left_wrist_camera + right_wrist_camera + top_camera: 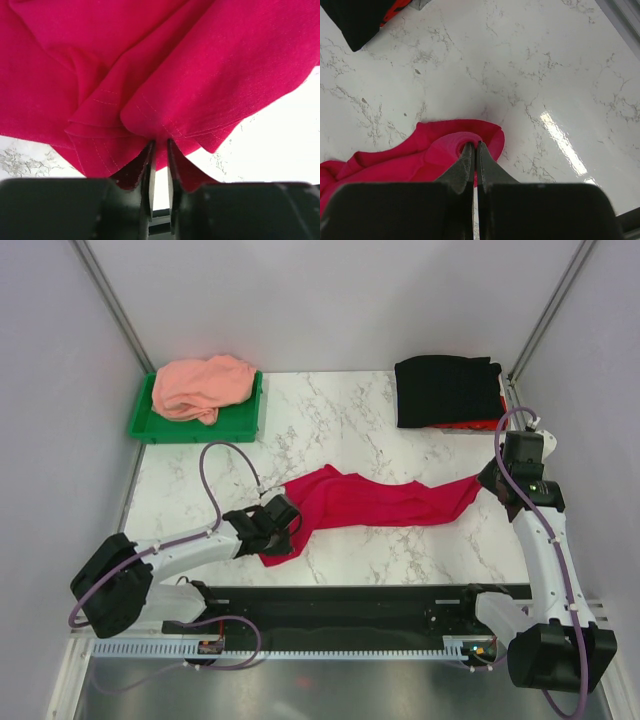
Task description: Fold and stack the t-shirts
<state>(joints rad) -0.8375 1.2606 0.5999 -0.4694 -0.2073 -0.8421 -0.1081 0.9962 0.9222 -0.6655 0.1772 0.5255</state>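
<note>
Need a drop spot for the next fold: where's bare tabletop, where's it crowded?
Free: far centre of the table, between green tray and black t-shirt; near strip between crimson t-shirt and base rail, right of centre. Crowded: middle band, crimson t-shirt spanning left claw to right claw; both far corners.

**No legible writing in any view**
No letter, number, label or brand mark can be read on the crimson-red t-shirt (370, 502), the salmon-pink t-shirt (200, 387), the black t-shirt (445, 390), the green tray (190, 432) or the marbled counter (340, 410). Both wrist views show only plain cloth and bare stone pattern.
</note>
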